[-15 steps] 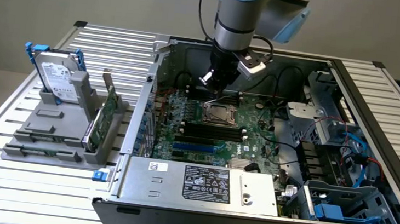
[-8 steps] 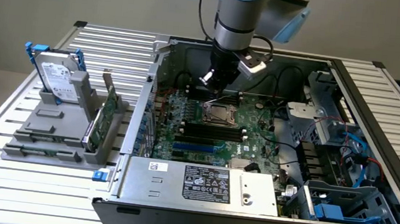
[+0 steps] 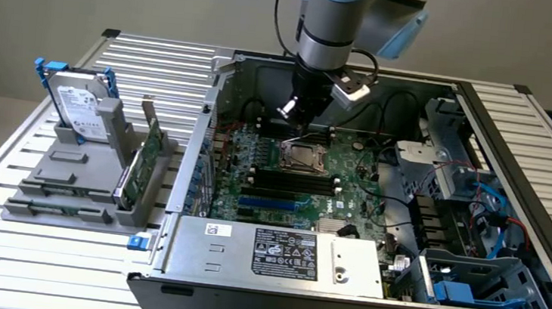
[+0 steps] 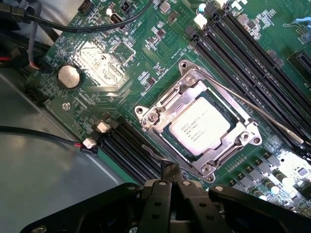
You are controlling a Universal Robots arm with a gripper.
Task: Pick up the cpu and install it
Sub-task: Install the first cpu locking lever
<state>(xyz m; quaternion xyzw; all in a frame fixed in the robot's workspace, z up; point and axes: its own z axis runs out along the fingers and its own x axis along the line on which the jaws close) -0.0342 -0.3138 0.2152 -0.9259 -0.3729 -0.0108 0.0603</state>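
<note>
The cpu (image 4: 199, 127), a small silvery square with printed text, lies flat inside the metal socket frame (image 4: 160, 109) on the green motherboard (image 4: 97, 58). In the exterior view the socket (image 3: 303, 157) sits mid-board inside the open computer case. My gripper (image 4: 171, 170) is shut with nothing between its fingers, its tips hovering at the socket frame's edge beside a thin latch lever (image 4: 151, 148). From the exterior view the gripper (image 3: 293, 126) hangs just above and behind the socket. A second long wire lever (image 4: 252, 109) stands raised beside the frame.
Black memory slots (image 4: 243, 53) flank the socket on both sides. A coin battery (image 4: 69, 76) and cables (image 4: 43, 136) lie nearby. Outside the case, on the exterior view's left, a grey stand (image 3: 76, 181) holds a hard drive (image 3: 83, 109) and a green card (image 3: 145, 161).
</note>
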